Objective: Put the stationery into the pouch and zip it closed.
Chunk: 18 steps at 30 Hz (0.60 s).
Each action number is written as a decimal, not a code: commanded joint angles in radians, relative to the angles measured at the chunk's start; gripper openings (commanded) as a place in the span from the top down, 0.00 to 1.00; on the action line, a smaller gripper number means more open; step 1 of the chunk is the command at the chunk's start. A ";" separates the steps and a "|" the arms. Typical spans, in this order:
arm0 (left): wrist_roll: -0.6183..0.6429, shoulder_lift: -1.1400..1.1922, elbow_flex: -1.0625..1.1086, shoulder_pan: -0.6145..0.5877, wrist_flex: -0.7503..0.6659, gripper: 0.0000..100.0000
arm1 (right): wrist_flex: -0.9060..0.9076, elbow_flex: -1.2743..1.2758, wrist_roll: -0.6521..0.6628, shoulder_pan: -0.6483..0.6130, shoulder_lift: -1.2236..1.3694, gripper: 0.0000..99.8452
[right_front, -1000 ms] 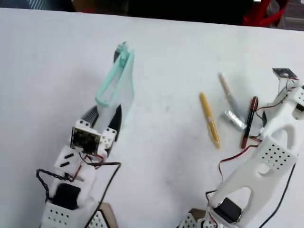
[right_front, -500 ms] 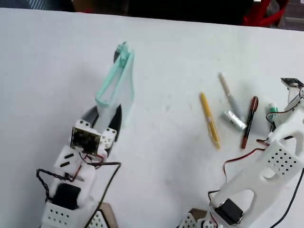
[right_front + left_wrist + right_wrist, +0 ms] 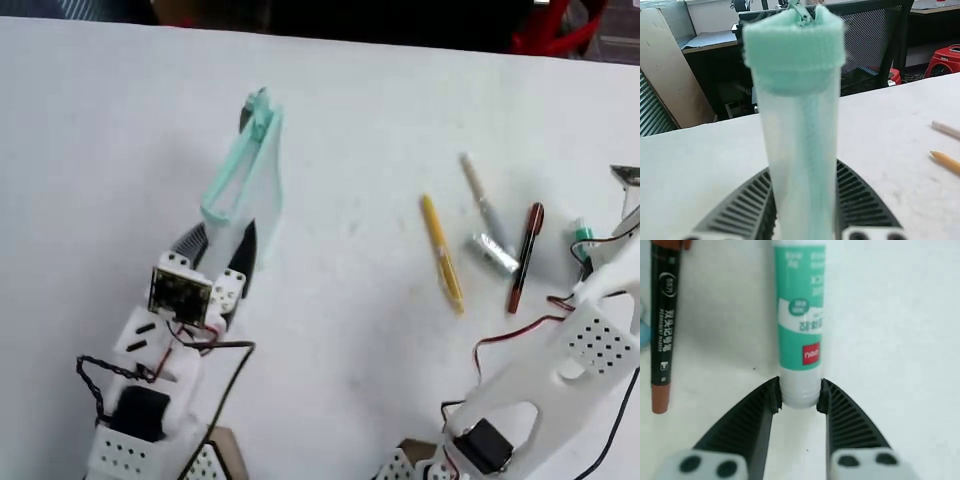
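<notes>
Since the right wrist view is the sharpest look we get, we'll start there. The right gripper [image 3: 799, 390] is pinching the plain white end of a white-and-green glue stick [image 3: 800, 315], with a ribbed black finger [image 3: 757, 420] on each side. The stick points straight away from the gripper and lies on the white table [image 3: 890, 315]. Just beside it, not touching, lies a black marker with a reddish-brown end [image 3: 662, 330], roughly parallel to it.

From the high view, the stick's green tip [image 3: 581, 237] pokes out next to the right arm. Leftward from there we see the marker [image 3: 525, 255], a short silver piece [image 3: 494, 252] we honestly can't identify, a slim grey pen [image 3: 477, 195] and a yellow pen [image 3: 441, 252], all loose on the table.

Well apart from that bunch, the left gripper [image 3: 804, 172] is clamped on one end of a translucent pouch with a mint-green zip band [image 3: 800, 100]. The pouch [image 3: 245, 175] is held on edge and stretches away from the arm, and its green band looks like an open loop.
</notes>
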 commanded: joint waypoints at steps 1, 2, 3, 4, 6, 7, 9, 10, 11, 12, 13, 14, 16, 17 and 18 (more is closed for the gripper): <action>-0.005 0.007 0.000 -0.004 0.005 0.86 | 0.044 -0.003 -0.011 0.012 -0.165 0.96; -0.005 0.007 0.000 -0.004 0.005 0.86 | 0.044 -0.002 -0.012 0.013 -0.194 0.96; -0.005 0.007 0.000 -0.004 0.005 0.86 | 0.044 -0.002 -0.025 0.018 -0.222 0.96; -0.005 0.007 0.000 -0.004 0.005 0.86 | 0.044 -0.002 -0.037 0.027 -0.249 0.95; -0.005 0.007 0.000 -0.004 0.005 0.86 | 0.045 0.021 -0.051 0.038 -0.305 0.95; -0.005 0.007 0.000 -0.004 0.005 0.86 | 0.045 0.041 -0.049 0.039 -0.332 0.95; -0.005 0.007 0.000 -0.004 0.005 0.86 | 0.045 0.104 -0.015 0.039 -0.389 0.95; -0.005 0.007 0.000 -0.004 0.005 0.86 | 0.045 0.144 0.021 0.039 -0.424 0.95; -0.005 0.007 0.000 -0.004 0.005 0.86 | 0.045 0.183 0.061 0.038 -0.461 0.95; -0.005 0.007 0.000 -0.004 0.005 0.86 | 0.045 0.226 0.114 0.036 -0.506 0.95; -0.005 0.007 0.000 -0.004 0.005 0.86 | 0.045 0.270 0.181 0.033 -0.553 0.95; -0.005 0.007 0.000 -0.004 0.005 0.86 | 0.045 0.315 0.255 0.031 -0.605 0.96; -0.005 0.007 0.000 -0.004 0.005 0.86 | 0.045 0.410 0.402 0.028 -0.713 0.96; -0.005 0.007 0.000 -0.004 0.005 0.86 | 0.045 0.457 0.483 0.028 -0.769 0.96; -0.005 0.007 0.000 -0.004 0.005 0.86 | 0.045 0.500 0.565 0.028 -0.823 0.96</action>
